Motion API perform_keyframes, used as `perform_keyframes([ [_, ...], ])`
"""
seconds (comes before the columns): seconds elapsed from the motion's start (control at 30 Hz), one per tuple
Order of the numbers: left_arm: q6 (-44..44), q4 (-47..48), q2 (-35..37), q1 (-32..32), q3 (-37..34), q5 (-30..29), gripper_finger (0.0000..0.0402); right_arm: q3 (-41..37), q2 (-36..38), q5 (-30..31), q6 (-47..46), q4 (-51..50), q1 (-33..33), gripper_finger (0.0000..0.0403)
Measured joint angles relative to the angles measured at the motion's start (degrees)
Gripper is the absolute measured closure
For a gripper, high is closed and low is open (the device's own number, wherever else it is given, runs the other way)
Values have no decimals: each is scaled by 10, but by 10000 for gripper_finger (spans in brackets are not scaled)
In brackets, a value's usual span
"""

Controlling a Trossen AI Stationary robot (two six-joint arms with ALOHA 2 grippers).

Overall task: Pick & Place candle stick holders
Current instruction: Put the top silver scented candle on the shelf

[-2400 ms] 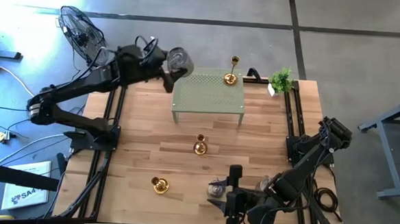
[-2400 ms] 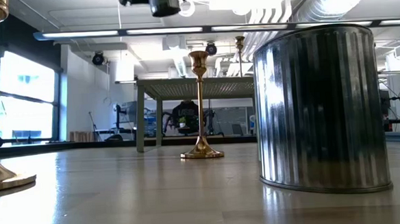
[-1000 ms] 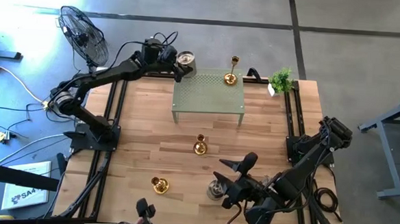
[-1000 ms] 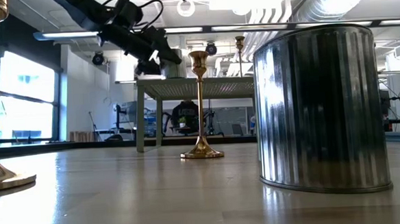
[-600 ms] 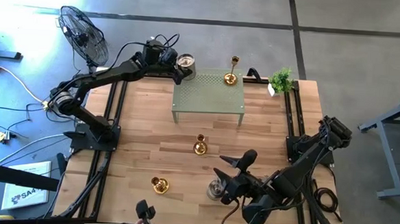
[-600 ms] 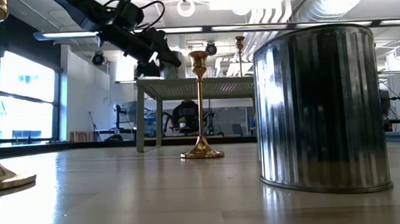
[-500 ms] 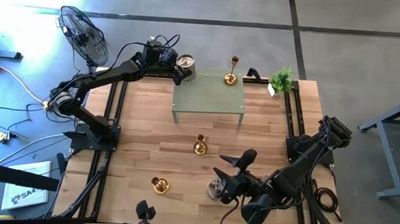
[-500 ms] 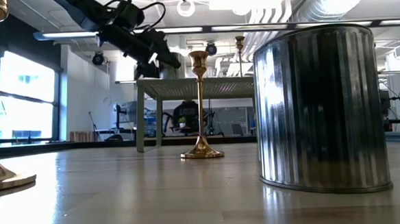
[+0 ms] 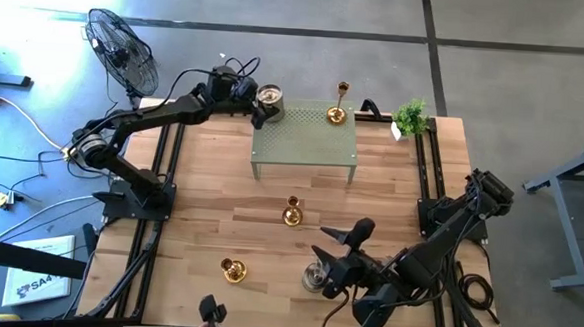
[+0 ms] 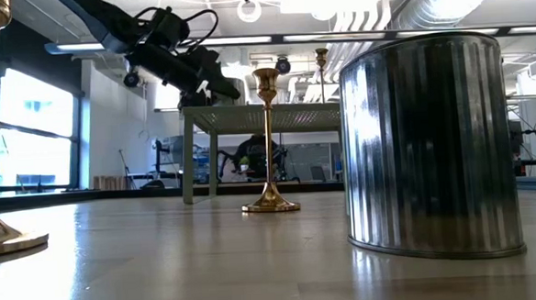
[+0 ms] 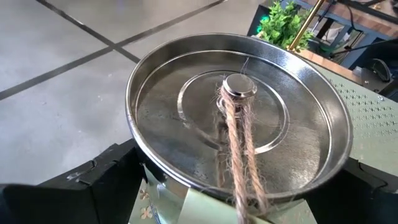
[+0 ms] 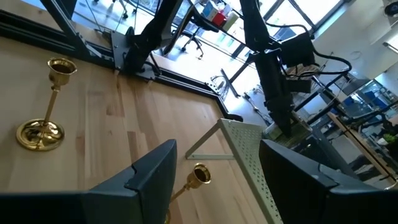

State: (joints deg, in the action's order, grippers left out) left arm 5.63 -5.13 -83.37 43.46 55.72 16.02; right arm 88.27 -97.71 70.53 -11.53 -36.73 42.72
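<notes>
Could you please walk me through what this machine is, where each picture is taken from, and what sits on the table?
Two dark robot arms work at a wooden table. One camera looks down from above, one sits at table-top height, and one rides on each wrist. The left gripper holds a silver canister at the far left corner of the green perforated stand, where one gold holder stands. The right gripper hangs open over another silver canister. Two more gold holders stand on the wood.

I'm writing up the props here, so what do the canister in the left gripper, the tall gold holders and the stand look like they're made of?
Silver canister: likely galvanized steel or tin, scuffed lid. Gold holders: probably brass or brass-plated, glossy yellow shine. Green stand: seemingly painted perforated sheet metal, matte, rows of small holes.
</notes>
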Motion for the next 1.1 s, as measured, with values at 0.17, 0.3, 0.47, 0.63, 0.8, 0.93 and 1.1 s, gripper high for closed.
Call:
perform_keyframes([
  [0.17,-7,1,0,0,-1,45,38,0,0,-5,0,1,0,179],
  [0.3,-9,5,0,0,-1,65,13,0,0,-5,0,0,0,179],
  [0.47,-12,5,-1,0,-2,78,19,0,0,-9,0,1,0,179],
  [0.63,-12,4,-1,0,-2,76,20,0,0,-17,-2,0,0,179],
  [0.8,-9,3,-1,0,-2,78,20,0,0,-18,-2,0,0,179],
  [0.93,-8,4,-1,0,-2,88,19,0,0,-18,-2,0,0,179],
  [1.1,-8,5,-1,0,-2,87,19,0,0,-18,-2,0,0,179],
])
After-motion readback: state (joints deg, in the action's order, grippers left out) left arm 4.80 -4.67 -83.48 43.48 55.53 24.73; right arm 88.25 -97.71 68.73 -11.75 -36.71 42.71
